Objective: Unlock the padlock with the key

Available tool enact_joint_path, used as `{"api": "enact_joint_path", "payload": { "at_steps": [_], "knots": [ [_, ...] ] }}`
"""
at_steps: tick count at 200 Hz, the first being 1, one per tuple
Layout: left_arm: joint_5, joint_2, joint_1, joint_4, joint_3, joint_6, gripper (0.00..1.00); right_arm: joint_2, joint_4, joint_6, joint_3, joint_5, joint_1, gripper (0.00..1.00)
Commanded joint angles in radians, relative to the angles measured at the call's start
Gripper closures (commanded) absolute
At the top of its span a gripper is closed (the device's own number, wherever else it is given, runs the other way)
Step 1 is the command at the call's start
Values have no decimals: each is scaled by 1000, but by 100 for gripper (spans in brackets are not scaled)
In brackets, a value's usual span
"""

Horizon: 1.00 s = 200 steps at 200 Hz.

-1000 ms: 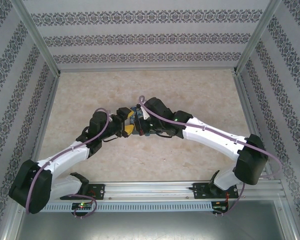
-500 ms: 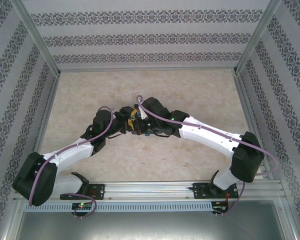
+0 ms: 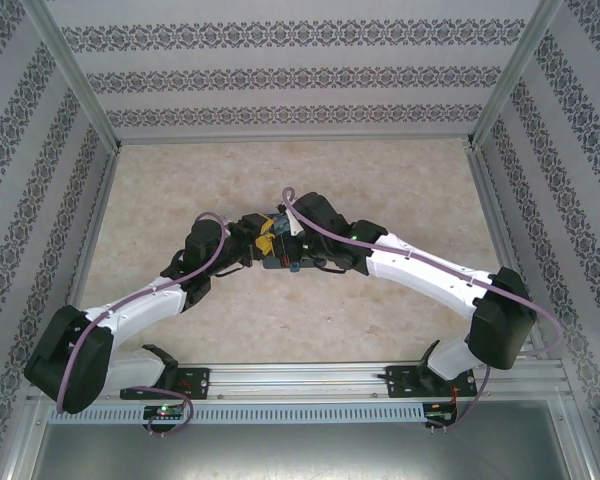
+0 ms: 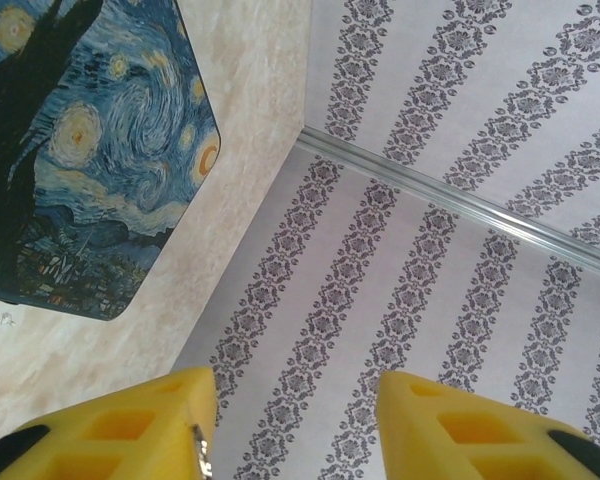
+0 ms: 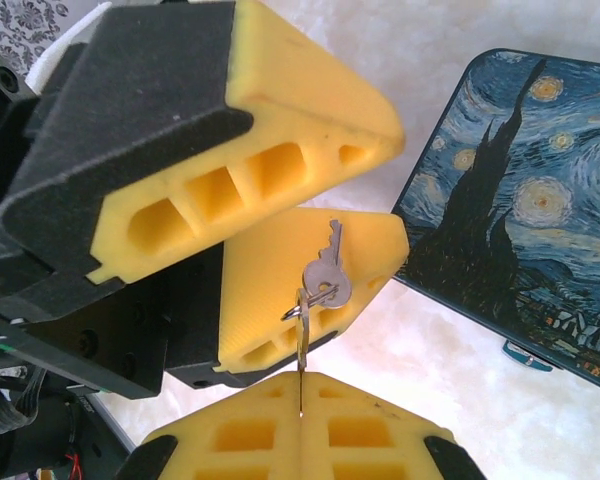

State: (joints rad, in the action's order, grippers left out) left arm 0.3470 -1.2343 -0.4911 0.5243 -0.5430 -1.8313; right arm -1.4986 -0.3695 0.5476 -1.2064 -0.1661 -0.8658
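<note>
**Table**: mottled beige top, boxed in by patterned walls.

**Left arm**: white, enters the overhead view from 7 o'clock.

**Right arm**: white, enters from 4 o'clock. The two wrists meet near the table's centre.

**Painted tin**: blue with a swirling night-sky print, lying flat on the table. It is at 3 o'clock in the right wrist view and at 10 o'clock in the left wrist view.

**Left gripper**: yellow fingers. The jaws stand apart, with wallpaper visible through the gap.

**Right gripper**: at 6 o'clock of its own view, yellow pads pressed together and clamped on the key.

**Key**: thin, seen edge-on. It stands up out of the seam between the right pads, off the table and beside the tin.

**Second key**: silver, lying against the left gripper's lower finger with its blade toward 12 o'clock.

**Split ring**: joins the two keys.

**Teal-blue piece**: at 4 o'clock by the tin's edge. Too little of it shows to identify.
</note>
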Motion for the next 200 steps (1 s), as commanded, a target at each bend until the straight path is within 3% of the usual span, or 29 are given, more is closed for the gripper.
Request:
{"api": "enact_joint_path", "payload": {
  "at_steps": [1,102,152,190,200],
  "knots": [
    [-21,20,-11,8,-6,9,58,23,8,5,15,10,10,100],
    [-35,22,-11,-10,2,20,72,26,7,3,20,11,16,100],
    [-45,24,-11,-24,-1,29,83,30,11,2,26,8,21,100],
    [-51,23,-10,-39,-1,44,100,39,18,5,37,13,24,100],
    [-57,24,-10,-52,-2,57,100,46,20,9,47,19,25,100]
  ]
}}
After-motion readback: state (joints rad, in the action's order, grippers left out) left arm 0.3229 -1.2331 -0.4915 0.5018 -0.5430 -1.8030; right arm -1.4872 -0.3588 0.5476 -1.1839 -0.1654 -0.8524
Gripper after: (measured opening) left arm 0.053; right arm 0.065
